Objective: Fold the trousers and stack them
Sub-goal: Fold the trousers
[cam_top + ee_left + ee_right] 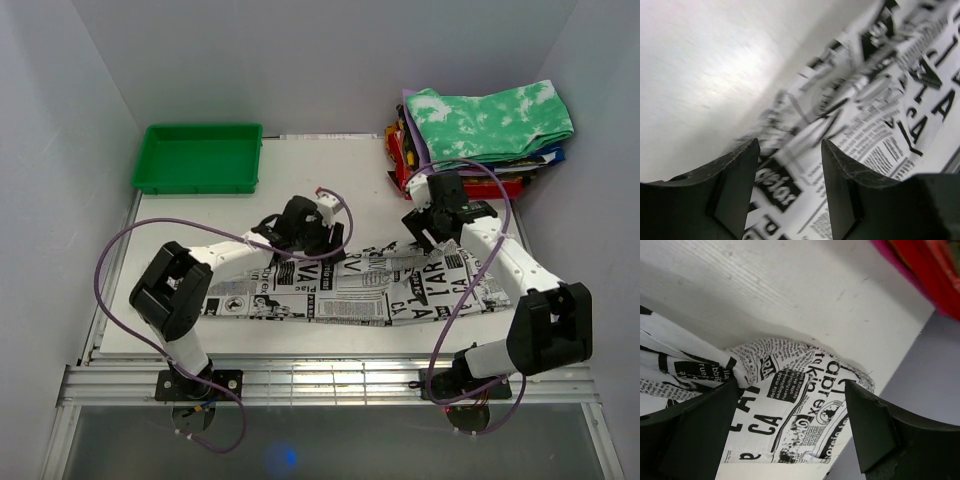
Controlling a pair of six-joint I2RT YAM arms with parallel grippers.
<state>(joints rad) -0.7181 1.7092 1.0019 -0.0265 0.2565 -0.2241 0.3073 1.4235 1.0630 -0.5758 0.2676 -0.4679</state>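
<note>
Trousers [345, 292] lie beneath left gripper [790, 146] and right gripper [792, 385].

Green tray [200, 158] back left, folded clothes stack [490, 122] back right.

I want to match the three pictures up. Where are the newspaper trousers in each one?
Top external: the trousers lie flat across the near half of the table top, in the middle.
Left wrist: the trousers fill the right and bottom, blurred.
Right wrist: the trousers sit low and left, edge bunched.
Shared landmark: the bare white table top beside the cloth, in all three.
</note>
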